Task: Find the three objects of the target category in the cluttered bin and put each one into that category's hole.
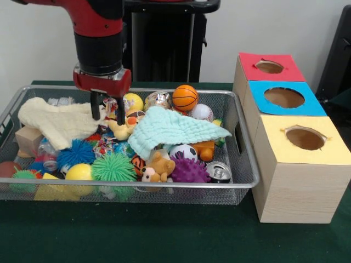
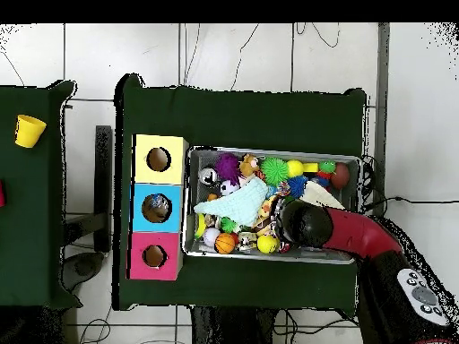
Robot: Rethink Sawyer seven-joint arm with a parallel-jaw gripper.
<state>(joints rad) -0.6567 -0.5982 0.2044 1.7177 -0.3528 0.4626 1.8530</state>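
Observation:
The wire mesh bin (image 1: 241, 164) holds a heap of toys; it also shows in the overhead view (image 2: 269, 150). My gripper (image 1: 108, 112) hangs over the bin's back left part, open, its fingertips (image 1: 95, 111) down in the clutter between a cream knitted cloth (image 1: 55, 123) and a yellow duck toy (image 1: 125, 127). A crushed clear bottle (image 1: 46, 153) lies at the left under the cloth's edge, and more clear plastic (image 1: 60, 101) shows at the back left. The blue-surround hole (image 1: 284, 97) is the middle box top, also seen from overhead (image 2: 157, 208). From overhead the arm (image 2: 309, 224) hides the gripper.
A mint cloth (image 1: 173, 129) covers the bin's middle. Balls, spiky toys and a plush bear fill the rest. A shiny can (image 1: 219, 171) lies at the front right, another (image 1: 158, 99) at the back. The red hole (image 1: 269, 67) and yellow hole (image 1: 305, 138) flank the blue one.

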